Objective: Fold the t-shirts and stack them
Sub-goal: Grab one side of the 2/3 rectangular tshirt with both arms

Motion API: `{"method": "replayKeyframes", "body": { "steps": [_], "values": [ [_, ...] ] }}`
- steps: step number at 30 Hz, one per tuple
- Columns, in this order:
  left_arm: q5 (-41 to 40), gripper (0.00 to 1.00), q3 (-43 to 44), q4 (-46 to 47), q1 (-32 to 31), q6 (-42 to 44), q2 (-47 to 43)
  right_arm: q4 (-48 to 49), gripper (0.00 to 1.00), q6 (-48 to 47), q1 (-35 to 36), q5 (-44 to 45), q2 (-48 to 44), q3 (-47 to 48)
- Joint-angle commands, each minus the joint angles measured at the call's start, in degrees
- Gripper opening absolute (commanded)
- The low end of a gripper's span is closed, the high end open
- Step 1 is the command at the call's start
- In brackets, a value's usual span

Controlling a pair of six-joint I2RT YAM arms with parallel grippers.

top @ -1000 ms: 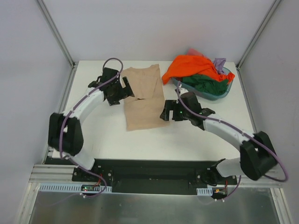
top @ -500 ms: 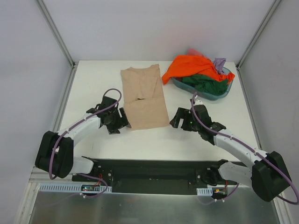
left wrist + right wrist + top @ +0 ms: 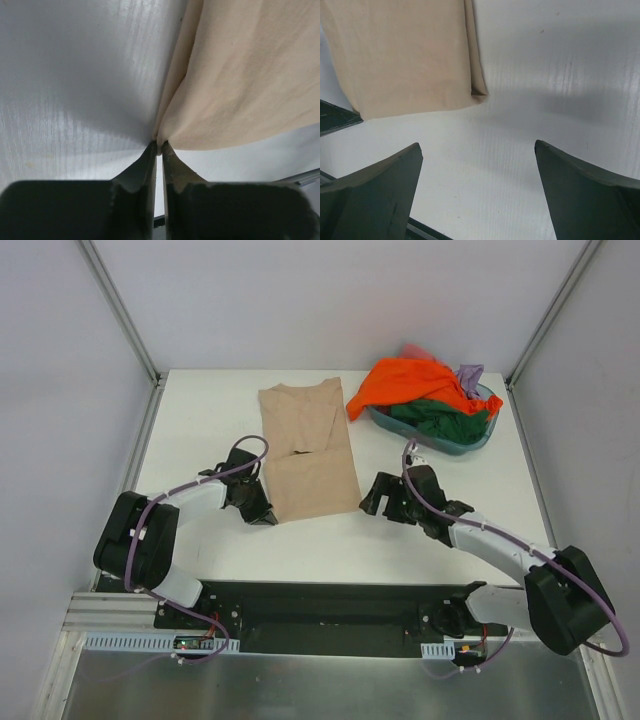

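Matt cloth t-shirt [image 3: 308,455], smooth table [image 3: 200,420]

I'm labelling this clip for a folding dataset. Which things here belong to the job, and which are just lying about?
Belongs to the job: tan t-shirt, near corner pinched in the left gripper; right gripper, open beside its other near corner; orange t-shirt, dark green t-shirt and lilac t-shirt, heaped in the teal basin.
Just lying about: teal basin; table.
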Motion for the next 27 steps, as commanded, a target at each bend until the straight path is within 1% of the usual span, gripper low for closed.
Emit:
{"method": "replayKeyframes", "body": {
  "steps": [1,7,9,11,14,15,16,20,23,24,27],
  "values": [
    [1.9,0.0,1.0,0.6,-0.1,0.0,2.0,3.0,0.97,0.6,-0.1,-0.5,2.6,0.9],
    [2.2,0.0,-0.4,3.4,-0.1,0.4,1.3,3.3,0.99,-3.0,-0.1,-2.4,10.4,5.1],
    [2.1,0.0,-0.6,3.6,-0.1,0.6,0.8,3.4,0.95,-4.2,-0.1,-3.5,13.7,7.0],
    [1.9,0.0,-0.8,3.6,-0.1,0.6,0.6,3.7,0.85,-4.5,0.1,-4.5,16.4,8.5],
    [1.8,0.0,-1.1,3.6,-0.1,0.3,0.7,5.5,0.75,-3.0,0.0,-4.7,19.2,8.8],
    [1.6,0.0,-1.2,3.6,-0.1,0.4,0.8,5.6,0.68,-2.7,0.1,-4.8,19.9,8.9],
    [1.2,0.0,-1.1,3.6,-0.1,0.5,1.0,5.7,0.66,-2.3,0.0,-5.0,20.4,8.9],
    [0.8,0.0,-0.9,3.6,-0.1,0.4,1.4,5.6,0.47,-1.0,0.0,-5.7,21.6,8.8],
    [0.4,0.0,-1.2,3.6,-0.1,0.3,1.0,5.1,0.4,-0.9,0.0,-6.2,21.9,8.5],
    [0.1,0.0,-1.3,3.6,-0.1,0.3,0.7,5.1,0.37,-1.1,0.1,-5.8,22.0,8.4],
    [-0.3,0.0,-1.5,3.6,-0.1,0.2,0.2,4.3,0.34,-1.8,0.0,-4.2,22.7,9.1]
  ]
}}
